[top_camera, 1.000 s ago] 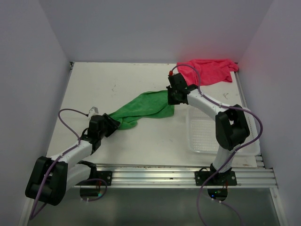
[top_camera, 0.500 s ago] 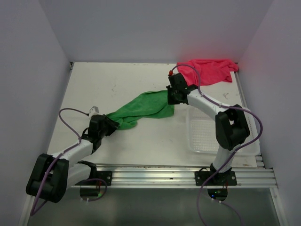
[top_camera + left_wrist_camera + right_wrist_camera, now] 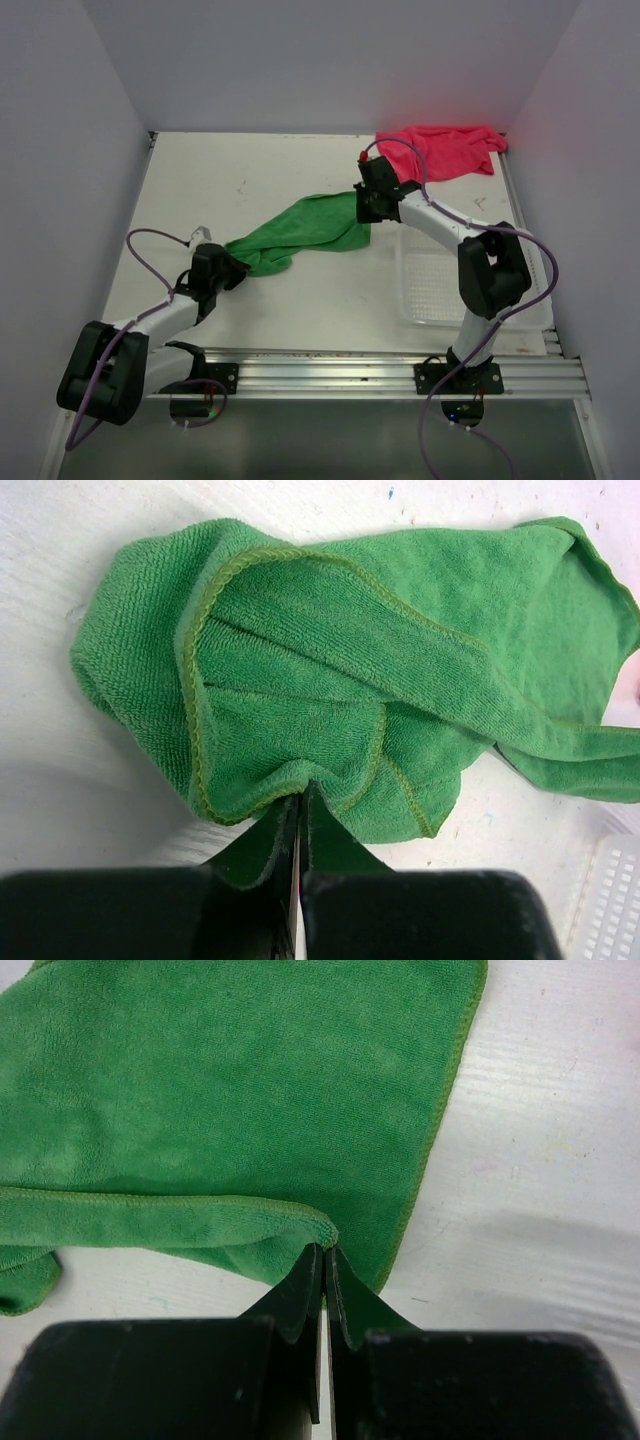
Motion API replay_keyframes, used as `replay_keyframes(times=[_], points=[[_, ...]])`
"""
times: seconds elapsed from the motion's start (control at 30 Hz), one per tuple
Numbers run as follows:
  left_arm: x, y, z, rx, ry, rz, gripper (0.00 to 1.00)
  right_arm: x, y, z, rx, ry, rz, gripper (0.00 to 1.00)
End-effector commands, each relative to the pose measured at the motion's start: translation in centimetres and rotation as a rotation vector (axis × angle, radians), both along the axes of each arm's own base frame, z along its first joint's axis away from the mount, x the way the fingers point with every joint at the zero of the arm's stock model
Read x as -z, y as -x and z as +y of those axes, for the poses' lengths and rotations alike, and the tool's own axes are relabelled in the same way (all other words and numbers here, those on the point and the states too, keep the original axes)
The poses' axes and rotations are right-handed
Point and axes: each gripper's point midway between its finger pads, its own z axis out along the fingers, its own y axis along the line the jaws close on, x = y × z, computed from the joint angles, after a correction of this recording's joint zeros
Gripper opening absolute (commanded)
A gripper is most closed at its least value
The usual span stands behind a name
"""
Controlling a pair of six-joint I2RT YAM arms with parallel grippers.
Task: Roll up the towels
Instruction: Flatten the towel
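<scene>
A bright green towel (image 3: 305, 230) lies crumpled and stretched across the middle of the table. My left gripper (image 3: 237, 266) is shut on the green towel's lower left hem (image 3: 300, 792). My right gripper (image 3: 365, 212) is shut on that towel's right corner, where the folded edge (image 3: 326, 1243) meets the fingertips. The towel sags in folds between the two grips (image 3: 340, 680). A pink-red towel (image 3: 440, 148) lies bunched in the back right corner, behind the right arm and untouched.
A clear plastic mesh basket (image 3: 440, 285) sits at the right, partly under the right arm. White walls close in the table on three sides. A metal rail (image 3: 330, 368) runs along the near edge by the arm bases.
My left gripper has closed on the green towel's left end. The right arm and pink-red towel have not moved.
</scene>
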Motion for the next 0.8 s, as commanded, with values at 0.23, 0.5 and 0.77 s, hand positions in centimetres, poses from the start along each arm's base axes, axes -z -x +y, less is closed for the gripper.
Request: replay_keyframes(times=[0.23, 0.5, 0.77], points=[[-4.5, -2.3, 0.4, 0.035, -0.106, -0.049, 0.0, -3.6, -0.9, 0.1, 0.012, -0.035, -0.064, 0.0], [-9.2, -2.6, 2.0, 0.066, -0.259, -0.071, 0.0, -7.5, -2.1, 0.0, 0.025, -0.035, -0.131, 0.0], [-14.6, -3.1, 2.4, 0.241, -0.441, -0.063, 0.0, -13.0, -3.7, -0.8, 0.036, -0.006, -0.23, 0.0]])
